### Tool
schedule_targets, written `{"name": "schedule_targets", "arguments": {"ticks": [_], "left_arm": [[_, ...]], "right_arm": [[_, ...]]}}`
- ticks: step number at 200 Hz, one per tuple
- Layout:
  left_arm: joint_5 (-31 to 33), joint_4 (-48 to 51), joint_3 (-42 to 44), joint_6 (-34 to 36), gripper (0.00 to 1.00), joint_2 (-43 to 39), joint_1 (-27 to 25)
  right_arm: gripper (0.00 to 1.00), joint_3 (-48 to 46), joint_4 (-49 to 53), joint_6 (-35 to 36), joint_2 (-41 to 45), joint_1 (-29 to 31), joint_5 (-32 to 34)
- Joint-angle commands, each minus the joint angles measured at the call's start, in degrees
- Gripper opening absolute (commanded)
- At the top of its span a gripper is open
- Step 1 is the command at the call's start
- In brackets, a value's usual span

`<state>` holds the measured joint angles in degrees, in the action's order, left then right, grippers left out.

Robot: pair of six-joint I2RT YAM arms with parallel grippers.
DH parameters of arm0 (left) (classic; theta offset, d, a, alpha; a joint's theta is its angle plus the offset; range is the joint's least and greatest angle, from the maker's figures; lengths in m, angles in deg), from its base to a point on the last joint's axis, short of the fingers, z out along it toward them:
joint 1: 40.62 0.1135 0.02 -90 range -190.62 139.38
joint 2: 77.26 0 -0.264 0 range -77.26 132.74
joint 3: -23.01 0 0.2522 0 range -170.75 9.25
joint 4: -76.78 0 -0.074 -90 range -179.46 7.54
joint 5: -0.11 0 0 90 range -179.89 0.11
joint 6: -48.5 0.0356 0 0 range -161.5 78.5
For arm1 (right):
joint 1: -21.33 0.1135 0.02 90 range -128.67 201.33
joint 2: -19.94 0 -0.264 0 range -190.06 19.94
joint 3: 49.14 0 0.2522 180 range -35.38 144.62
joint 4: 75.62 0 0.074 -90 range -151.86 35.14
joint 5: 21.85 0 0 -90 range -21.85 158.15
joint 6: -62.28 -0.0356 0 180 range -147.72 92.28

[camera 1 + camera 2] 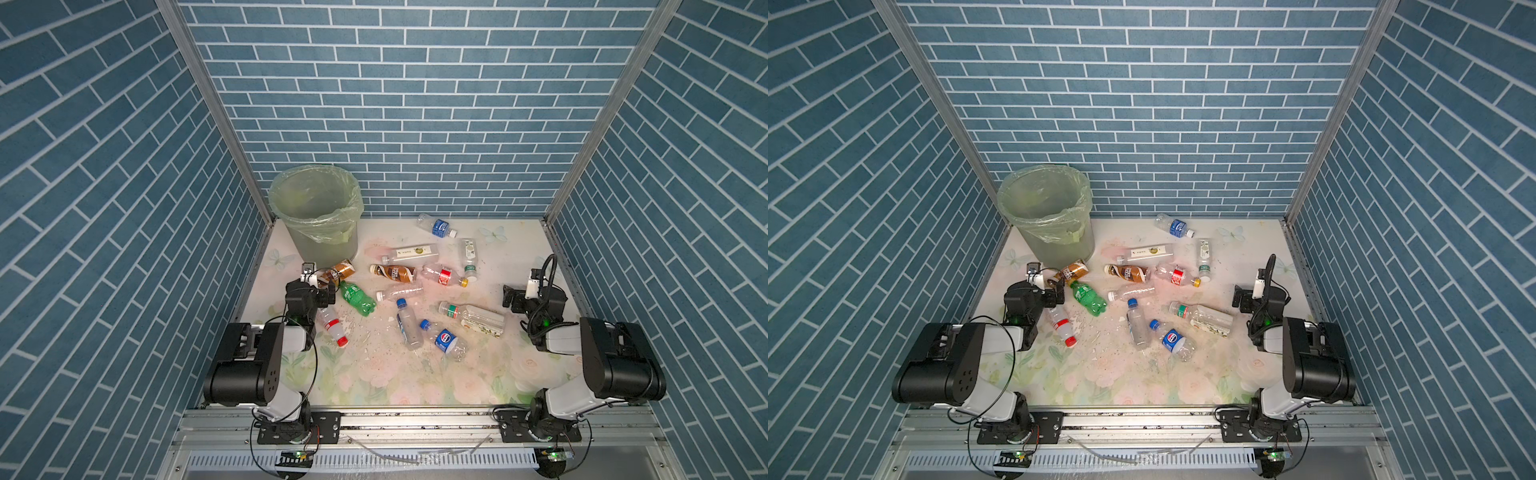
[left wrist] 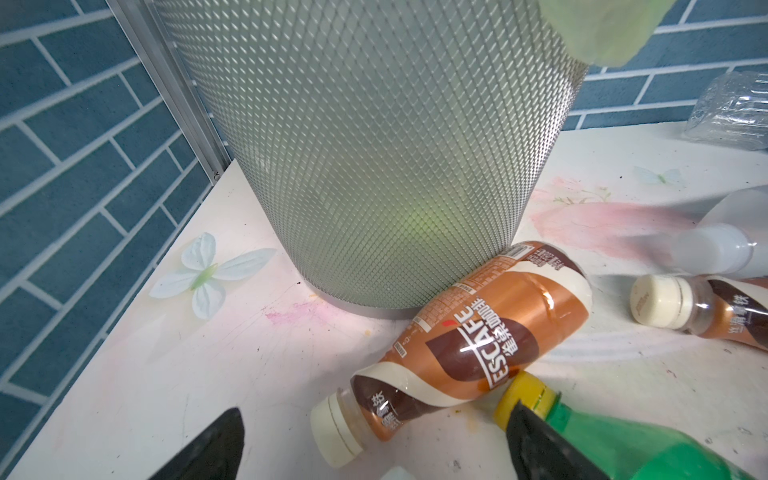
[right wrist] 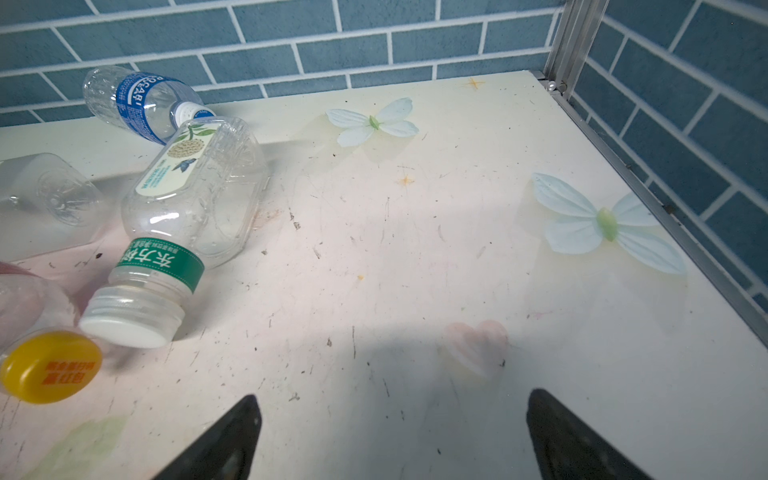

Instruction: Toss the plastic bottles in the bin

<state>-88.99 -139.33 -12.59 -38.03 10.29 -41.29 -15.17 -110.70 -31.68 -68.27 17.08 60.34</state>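
Several plastic bottles lie scattered on the floral table. The bin (image 1: 316,208) (image 2: 374,166) stands at the back left corner, lined with a pale green bag. My left gripper (image 1: 326,286) (image 2: 374,409) is open and low beside it. The capped neck of a brown-labelled bottle (image 1: 343,270) (image 2: 478,345) lies between its fingers, and a green bottle (image 1: 357,298) (image 2: 623,449) lies near one fingertip. My right gripper (image 1: 509,297) (image 3: 392,397) is open over bare table at the right, holding nothing. A white-capped, green-banded bottle (image 1: 469,255) (image 3: 187,199) lies some way off to its side.
A second brown-labelled bottle (image 1: 395,273), a red-labelled one (image 1: 444,276), a blue-labelled one (image 1: 438,226) by the back wall, a red-capped one (image 1: 332,326) beside the left arm and two blue-capped ones (image 1: 407,324) lie about. Blue brick walls enclose three sides.
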Motion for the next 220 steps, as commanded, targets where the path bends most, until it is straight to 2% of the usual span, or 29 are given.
{"name": "schedule_targets", "arguments": {"ticks": [1, 23, 40, 48, 58, 74, 86, 109, 126, 137, 154, 172, 190, 205, 220], "left_arm": [[-0.3, 0.8, -0.5, 0.3, 0.99, 0.0, 0.0], [-0.4, 0.8, -0.4, 0.3, 0.99, 0.0, 0.0], [-0.2, 0.8, -0.5, 0.3, 0.99, 0.0, 0.0], [0.0, 0.8, -0.4, 0.2, 0.99, -0.3, 0.0], [3.6, 3.1, -1.1, -1.0, 0.99, -1.9, 0.0], [11.1, 12.5, -2.3, -4.2, 0.99, -9.4, 0.0], [14.6, 17.8, -2.6, -5.5, 0.99, -14.4, 0.5], [13.1, 28.1, -4.3, -9.0, 0.99, -20.7, 0.7], [12.1, 37.9, -7.5, -18.9, 0.99, -22.8, 0.7], [9.8, 43.6, -9.8, -25.3, 0.99, -23.1, 0.7], [6.2, 55.4, -15.2, -31.3, 0.99, -23.7, 0.7], [-0.3, 64.0, -19.9, -34.5, 0.99, -23.8, 0.8], [-3.1, 77.8, -25.9, -39.6, 0.99, -21.9, 0.5], [1.8, 89.9, -29.5, -43.1, 0.99, -20.9, -1.5], [6.1, 95.1, -29.1, -45.9, 0.99, -22.6, -4.5]], "right_arm": [[0.99, 2.0, -1.2, 2.1, 0.0, -0.1, -0.9], [0.99, 1.6, -1.7, 2.0, 0.1, -0.1, 0.3], [0.99, 0.9, -1.9, -0.3, 2.1, -0.1, 6.7], [0.99, 1.4, 1.6, -1.5, 4.9, -0.1, 9.5], [0.99, 3.3, 7.9, -2.5, 8.2, -0.1, 13.3], [0.99, 4.5, 12.4, -4.0, 10.9, -0.1, 17.4], [0.99, 5.1, 13.8, -3.5, 11.9, -0.1, 16.4], [0.99, 10.0, 22.8, -8.2, 14.9, -0.1, 18.7], [0.99, 12.8, 26.9, -12.3, 16.8, -0.1, 20.0], [0.99, 13.1, 25.4, -17.0, 17.5, -0.8, 17.9], [0.99, 15.7, 23.8, -20.1, 15.9, -1.5, 6.1], [0.99, 21.7, 28.4, -21.9, 13.0, -0.8, -1.7], [0.99, 26.7, 34.5, -20.5, 11.3, 2.3, -0.2], [0.99, 31.0, 41.2, -18.0, 10.1, 6.5, 5.5], [0.99, 33.8, 44.8, -17.1, 8.7, 10.6, 8.4]]}}
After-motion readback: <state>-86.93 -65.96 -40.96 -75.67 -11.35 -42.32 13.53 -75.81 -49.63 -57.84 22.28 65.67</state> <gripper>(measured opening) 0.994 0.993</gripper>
